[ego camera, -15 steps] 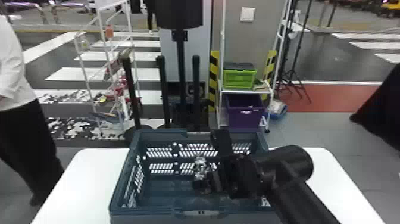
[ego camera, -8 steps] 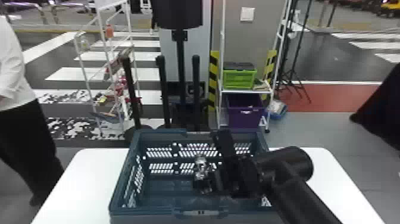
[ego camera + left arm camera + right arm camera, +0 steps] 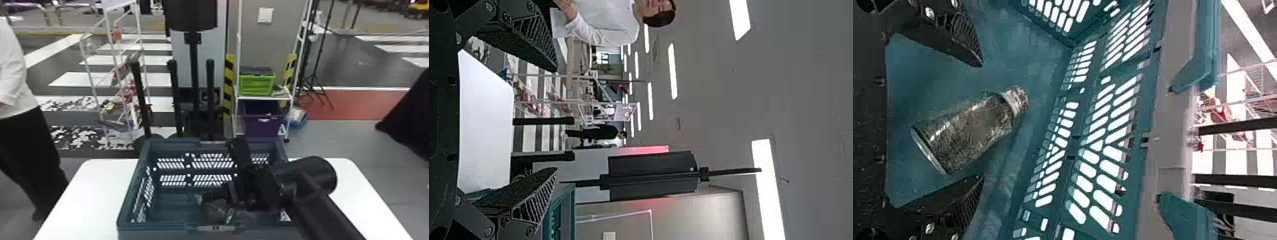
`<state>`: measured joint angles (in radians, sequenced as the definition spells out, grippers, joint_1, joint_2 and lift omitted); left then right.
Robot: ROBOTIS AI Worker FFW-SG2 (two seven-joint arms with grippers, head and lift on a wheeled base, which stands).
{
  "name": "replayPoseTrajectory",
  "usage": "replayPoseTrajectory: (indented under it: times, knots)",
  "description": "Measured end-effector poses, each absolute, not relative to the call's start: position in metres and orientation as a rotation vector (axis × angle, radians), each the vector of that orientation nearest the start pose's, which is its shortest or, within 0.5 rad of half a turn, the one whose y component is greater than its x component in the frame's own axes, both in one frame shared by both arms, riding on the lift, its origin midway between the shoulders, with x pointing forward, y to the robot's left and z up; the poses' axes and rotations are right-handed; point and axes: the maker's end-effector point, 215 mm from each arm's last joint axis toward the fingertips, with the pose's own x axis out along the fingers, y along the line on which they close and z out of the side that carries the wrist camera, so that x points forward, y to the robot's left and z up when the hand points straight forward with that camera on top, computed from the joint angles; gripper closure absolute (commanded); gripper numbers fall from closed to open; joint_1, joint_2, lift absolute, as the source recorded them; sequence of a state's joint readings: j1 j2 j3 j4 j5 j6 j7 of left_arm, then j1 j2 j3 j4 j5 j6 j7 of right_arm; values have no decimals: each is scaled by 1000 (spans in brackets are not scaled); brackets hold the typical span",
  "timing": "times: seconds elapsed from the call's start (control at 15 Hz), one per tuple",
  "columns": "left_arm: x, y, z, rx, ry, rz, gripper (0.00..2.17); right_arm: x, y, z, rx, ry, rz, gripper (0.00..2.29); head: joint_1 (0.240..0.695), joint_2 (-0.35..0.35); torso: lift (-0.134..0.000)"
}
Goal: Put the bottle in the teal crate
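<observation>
Bottle (image 3: 965,134) has dropped from the right pincer (image 3: 982,121), now released, into the teal crate (image 3: 153,226); placement appears complete, withdrawal upward next.

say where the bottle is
The bottle lies on its side in the teal crate, between the open fingers of the right gripper in the right wrist view, toward the near side in the head view.
</observation>
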<state>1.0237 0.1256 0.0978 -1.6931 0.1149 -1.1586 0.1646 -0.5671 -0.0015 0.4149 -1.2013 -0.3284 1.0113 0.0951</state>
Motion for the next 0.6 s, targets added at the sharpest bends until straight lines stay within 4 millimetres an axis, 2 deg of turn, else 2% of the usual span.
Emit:
replayPoseTrajectory:
  times: [0.33,0.6]
  knots:
    - [181,335,-323,66,-285,182,191,579,14,-413,-70,798,533,110,499,0,0]
    - [177,335,-318,67,-299,181,191,545,13,-379,-105,741,529,110,499,0,0]
